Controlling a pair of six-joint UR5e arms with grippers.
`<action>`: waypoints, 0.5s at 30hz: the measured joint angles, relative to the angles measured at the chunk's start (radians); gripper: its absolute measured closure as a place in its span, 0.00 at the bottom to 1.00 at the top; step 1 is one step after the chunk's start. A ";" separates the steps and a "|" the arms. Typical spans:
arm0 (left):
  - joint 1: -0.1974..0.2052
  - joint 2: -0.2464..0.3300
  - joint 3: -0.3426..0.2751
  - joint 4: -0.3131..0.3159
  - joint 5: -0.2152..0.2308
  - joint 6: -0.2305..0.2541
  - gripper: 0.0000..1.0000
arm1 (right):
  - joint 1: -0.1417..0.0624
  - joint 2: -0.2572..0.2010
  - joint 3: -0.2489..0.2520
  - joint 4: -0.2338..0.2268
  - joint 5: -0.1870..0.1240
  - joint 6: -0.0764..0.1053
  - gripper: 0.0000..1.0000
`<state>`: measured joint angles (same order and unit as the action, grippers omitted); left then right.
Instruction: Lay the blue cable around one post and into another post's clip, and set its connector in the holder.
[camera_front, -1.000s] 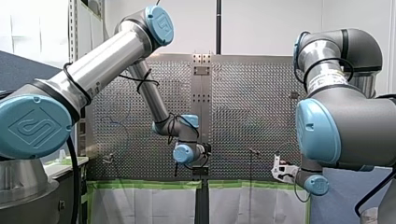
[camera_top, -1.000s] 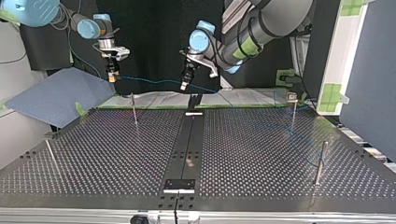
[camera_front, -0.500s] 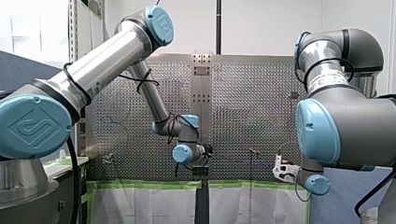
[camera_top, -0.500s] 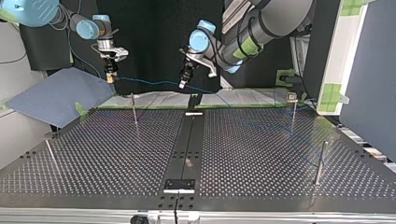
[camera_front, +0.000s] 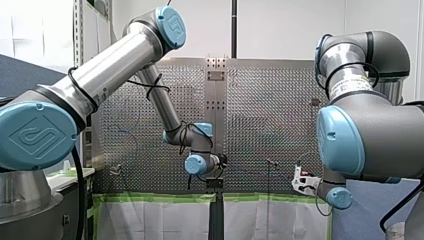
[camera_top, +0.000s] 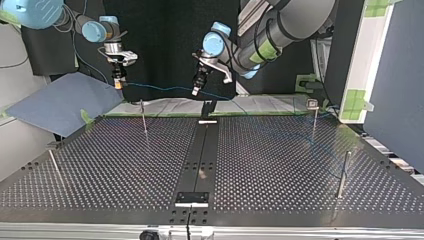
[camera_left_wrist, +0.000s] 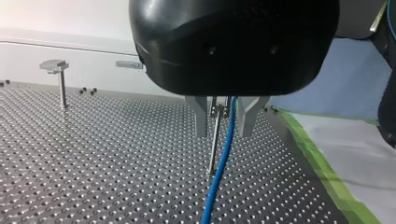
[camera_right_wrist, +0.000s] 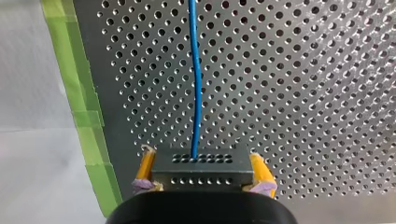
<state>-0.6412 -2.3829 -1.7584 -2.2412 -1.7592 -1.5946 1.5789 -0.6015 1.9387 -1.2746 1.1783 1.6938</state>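
Observation:
The blue cable (camera_top: 160, 89) hangs in the air between both grippers, above the table's far edge in the top view. My right gripper (camera_right_wrist: 201, 184), with yellow pads, is shut on the dark grey connector (camera_right_wrist: 201, 169); the cable (camera_right_wrist: 195, 84) leaves its face. In the top view that gripper (camera_top: 118, 84) hangs at the left. My left gripper (camera_left_wrist: 225, 126) stands open, its metal fingers either side of the cable (camera_left_wrist: 218, 177) with a gap showing. A thin post (camera_left_wrist: 214, 144) stands just beyond them. From my left gripper (camera_top: 196, 91) the cable runs on toward a clip-topped post (camera_top: 313, 117).
More posts stand on the perforated table (camera_top: 280, 170): one near my right gripper (camera_top: 143, 117), one at each side nearer the top view's camera (camera_top: 344, 172) (camera_top: 54, 167). A black rail (camera_top: 202, 155) with a black holder (camera_top: 208, 107) runs down the middle. Green tape (camera_right_wrist: 77, 93) marks the table's edge.
My right gripper has shifted slightly with the connector, and the cable between the grippers sits a little higher. Over the last half second almost nothing moves.

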 joint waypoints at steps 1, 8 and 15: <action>0.001 0.000 0.000 0.002 0.000 -0.002 0.66 | 0.000 0.000 0.000 0.000 0.000 0.000 1.00; 0.008 0.000 0.000 0.004 -0.001 -0.006 0.66 | 0.001 0.000 0.000 -0.001 0.000 0.000 1.00; 0.008 -0.001 0.000 0.002 -0.001 -0.003 0.87 | 0.002 0.000 0.000 0.000 0.000 0.000 1.00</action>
<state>-0.6328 -2.3835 -1.7583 -2.2390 -1.7601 -1.5972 1.5807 -0.6011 1.9384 -1.2750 1.1782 1.6938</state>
